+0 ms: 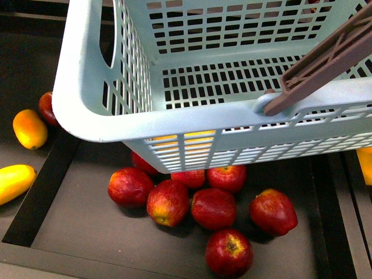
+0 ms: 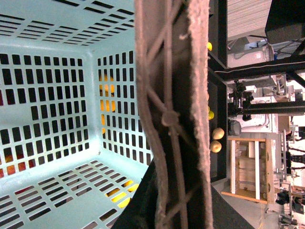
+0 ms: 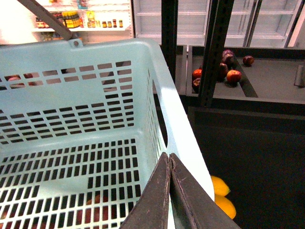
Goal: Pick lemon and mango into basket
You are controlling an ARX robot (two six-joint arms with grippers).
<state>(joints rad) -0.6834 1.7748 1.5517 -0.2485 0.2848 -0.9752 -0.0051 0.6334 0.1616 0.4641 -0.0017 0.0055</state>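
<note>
1. The lemon (image 1: 29, 129) and the mango (image 1: 14, 182) are seen in the left tray, past the black wall (image 1: 43, 186). The mango lies further back and the lemon lies near the tray's front edge. Neither is held, and neither is in the basket yet.
2. The basket (image 1: 87, 87) is held up in the air, tipped, over the red apples (image 1: 192, 206) in the middle tray. No fruit is seen inside it. It is likely held there so fruit can be dropped straight in.
3. The brown handle (image 1: 325, 58) is pulled up to the right, and the basket seems to hang from it. In the left wrist view the handle fills the middle and the left gripper (image 2: 143, 205) is mostly hidden. How far open it is cannot be told.
4. The right gripper (image 3: 168, 160) is pointed forward, about level, at the basket's rim. Its fingers are pressed together, with nothing between them.
</note>
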